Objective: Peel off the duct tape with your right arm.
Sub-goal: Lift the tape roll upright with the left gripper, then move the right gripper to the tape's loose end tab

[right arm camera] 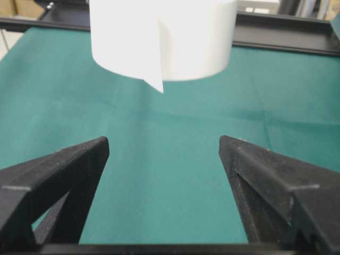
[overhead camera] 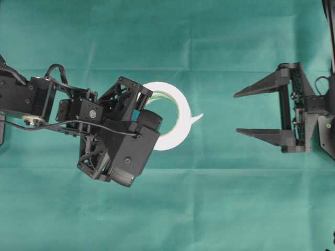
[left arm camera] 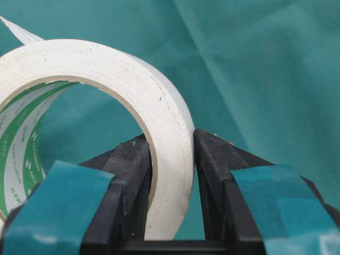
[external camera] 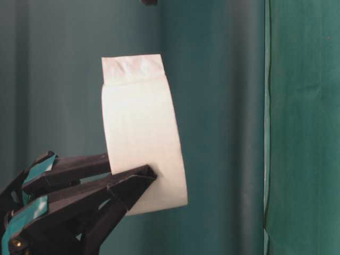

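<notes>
Place: a robot lab bench, a staged test station and no home or shop.
Surface: a green cloth [overhead camera: 220,209] covers the whole table, creased in straight fold lines, plain as a backdrop.
Surround: the same green fabric hangs as a curtain [external camera: 223,106] behind the table, closing the scene off.
Machinery: two black robot arms face each other across the cloth, cables looped along the left arm [overhead camera: 31,99], the right arm [overhead camera: 309,112] bare-framed with screws showing.
Edge: a black frame rail [right arm camera: 287,40] runs along the far side of the table, with blurred pale clutter beyond it.
</notes>
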